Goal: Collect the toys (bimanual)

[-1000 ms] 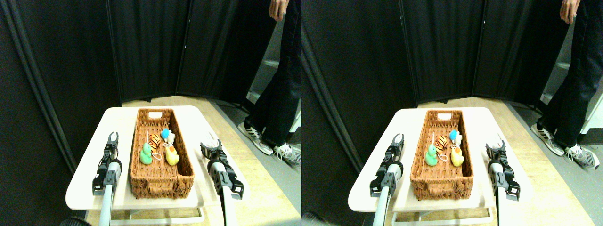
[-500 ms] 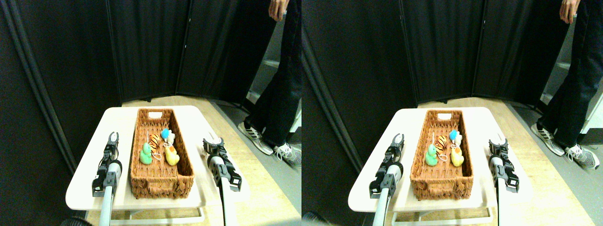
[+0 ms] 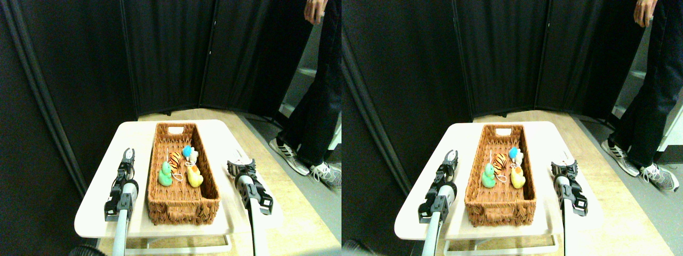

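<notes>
My left pincer hangs over the pale table, its two dark jaws spread apart with nothing between them. Just off to its right side runs the long wall of the wicker basket, near but not touching. My right pincer hovers on the other side of that basket, jaws also parted and empty, over the table's right edge. All the toys I can see lie between my two pincers, inside the basket, clustered around its middle: the green toy sits nearest my left pincer, the striped tiger just beyond it, the yellow duck nearest my right pincer, and the blue toy past the duck with a small whitish one pressed against it. Farther out beyond my right pincer, a person's dark trouser legs and striped sneakers stand on the floor beside the table.
</notes>
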Motion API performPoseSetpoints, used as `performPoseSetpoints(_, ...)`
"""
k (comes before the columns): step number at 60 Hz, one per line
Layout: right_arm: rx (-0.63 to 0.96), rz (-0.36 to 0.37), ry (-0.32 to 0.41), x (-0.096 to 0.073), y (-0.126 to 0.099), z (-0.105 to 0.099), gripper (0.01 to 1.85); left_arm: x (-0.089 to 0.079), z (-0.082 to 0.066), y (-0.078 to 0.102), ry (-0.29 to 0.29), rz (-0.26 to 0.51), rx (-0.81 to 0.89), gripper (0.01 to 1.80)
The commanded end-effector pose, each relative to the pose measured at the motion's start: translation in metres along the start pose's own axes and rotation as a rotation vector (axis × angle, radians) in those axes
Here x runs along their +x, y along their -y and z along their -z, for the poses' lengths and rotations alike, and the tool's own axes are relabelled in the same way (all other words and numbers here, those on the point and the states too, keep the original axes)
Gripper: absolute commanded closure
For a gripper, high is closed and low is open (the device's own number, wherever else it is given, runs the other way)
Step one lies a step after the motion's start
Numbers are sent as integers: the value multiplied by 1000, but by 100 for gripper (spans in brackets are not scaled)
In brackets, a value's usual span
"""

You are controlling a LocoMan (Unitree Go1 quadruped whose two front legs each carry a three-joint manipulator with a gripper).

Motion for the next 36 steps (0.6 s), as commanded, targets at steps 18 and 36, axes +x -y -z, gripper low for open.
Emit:
performPoseSetpoints(18,29,13,85,8,-1,2,176,3,1,12,-6,58,-14,180)
performPoseSetpoints(36,-15,-33,83,1,-7,0,185,-1,1,14,12,62,-25,180)
